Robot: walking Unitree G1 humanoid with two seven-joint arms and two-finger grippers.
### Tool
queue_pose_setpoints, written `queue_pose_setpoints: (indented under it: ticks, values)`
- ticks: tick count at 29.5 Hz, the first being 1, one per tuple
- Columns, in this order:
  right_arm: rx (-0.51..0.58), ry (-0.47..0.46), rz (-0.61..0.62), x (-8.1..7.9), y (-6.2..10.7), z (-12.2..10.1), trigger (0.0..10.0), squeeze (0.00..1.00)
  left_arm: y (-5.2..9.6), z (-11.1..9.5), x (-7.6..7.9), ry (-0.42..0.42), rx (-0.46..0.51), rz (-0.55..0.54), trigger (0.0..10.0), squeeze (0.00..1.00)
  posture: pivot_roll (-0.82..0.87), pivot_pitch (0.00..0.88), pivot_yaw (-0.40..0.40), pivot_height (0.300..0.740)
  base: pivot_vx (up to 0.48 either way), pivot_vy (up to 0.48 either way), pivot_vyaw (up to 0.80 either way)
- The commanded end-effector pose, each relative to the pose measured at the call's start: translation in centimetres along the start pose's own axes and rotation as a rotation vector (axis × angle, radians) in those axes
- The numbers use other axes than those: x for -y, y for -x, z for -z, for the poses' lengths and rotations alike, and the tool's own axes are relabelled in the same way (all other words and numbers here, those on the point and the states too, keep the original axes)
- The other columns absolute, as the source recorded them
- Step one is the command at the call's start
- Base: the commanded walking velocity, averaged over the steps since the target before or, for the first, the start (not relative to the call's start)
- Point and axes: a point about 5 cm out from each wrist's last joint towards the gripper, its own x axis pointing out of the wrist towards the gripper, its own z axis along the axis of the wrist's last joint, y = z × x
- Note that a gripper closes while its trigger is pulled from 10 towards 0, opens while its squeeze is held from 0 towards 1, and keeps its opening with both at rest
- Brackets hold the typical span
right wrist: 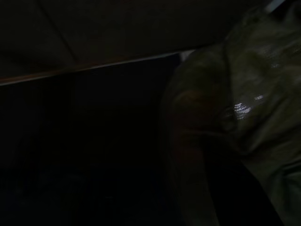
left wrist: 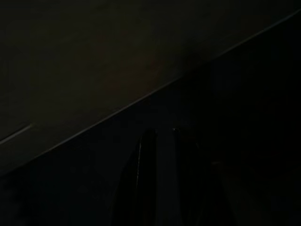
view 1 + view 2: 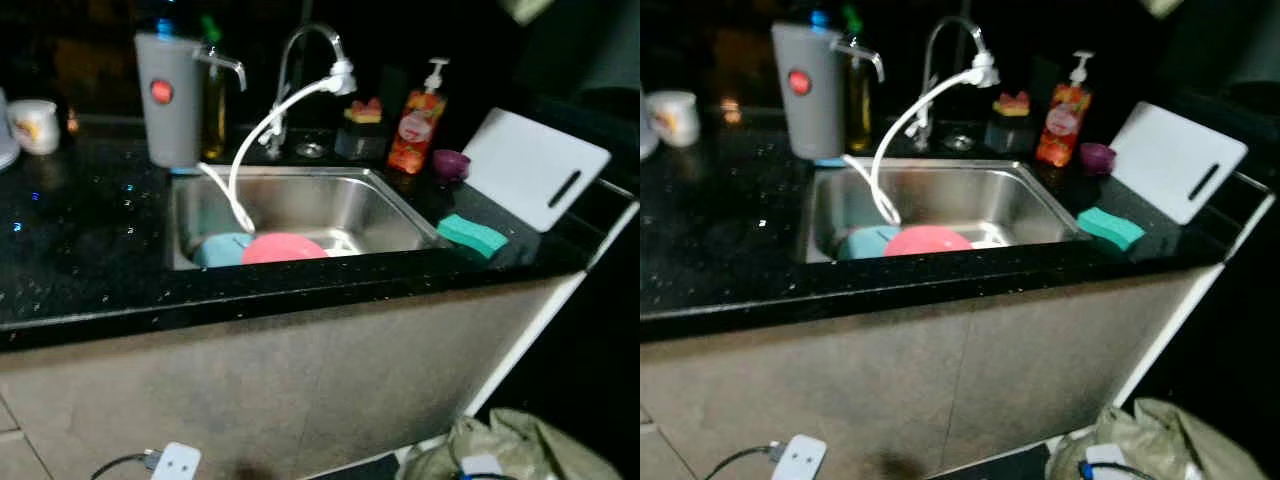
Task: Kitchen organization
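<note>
A steel sink (image 3: 400,208) is set in a black speckled countertop (image 3: 90,270). Inside it a pink plate (image 3: 285,247) lies beside a teal dish (image 3: 220,248). A white hose (image 3: 262,130) runs from the faucet (image 3: 310,40) down into the basin. To the sink's right lie a green sponge (image 3: 472,235) and a white cutting board (image 3: 535,165) that leans at the counter's end. My left gripper (image 2: 160,134) hangs idle in the dark by the cabinet front. The right wrist view is very dark and looks at a crumpled bag (image 1: 254,94).
Behind the sink stand a grey water dispenser (image 3: 168,95), an oil bottle (image 3: 214,105), an orange soap bottle (image 3: 417,125), a small dark holder (image 3: 362,132) and a purple cup (image 3: 451,163). A mug (image 3: 36,125) sits far left. On the floor lies a bag (image 3: 520,450).
</note>
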Motion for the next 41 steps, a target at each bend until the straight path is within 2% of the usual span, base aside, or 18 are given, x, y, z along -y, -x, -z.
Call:
queue_pose_setpoints:
  ticks: [1, 12, 22, 41]
  values:
    - [-0.004, -0.014, 0.010, 0.0, 0.1, 0.3, 10.0, 0.00, 0.3, 1.0, -0.1, 0.002, -0.032, -0.030, 10.0, 0.00, 0.12, 0.127, -0.115, 0.740, 0.000, 0.000, 0.00]
    - [0.057, -0.137, 0.009, -1.1, -0.3, -0.5, 10.0, 0.00, 0.1, -0.3, -0.8, 0.008, 0.020, -0.043, 10.0, 0.00, 0.13, 0.147, -0.077, 0.740, 0.000, 0.000, 0.00]
    - [0.059, -0.161, 0.017, -1.7, -0.3, -0.1, 10.0, 0.00, -0.1, -0.6, -1.6, -0.024, 0.012, -0.047, 10.0, 0.00, 0.12, 0.144, -0.035, 0.740, 0.000, 0.000, 0.00]
    - [0.059, -0.173, 0.031, -1.4, -0.1, 0.2, 10.0, 0.00, -0.5, -1.4, -1.3, -0.031, 0.029, -0.027, 10.0, 0.00, 0.11, 0.143, -0.031, 0.740, 0.000, 0.000, 0.00]
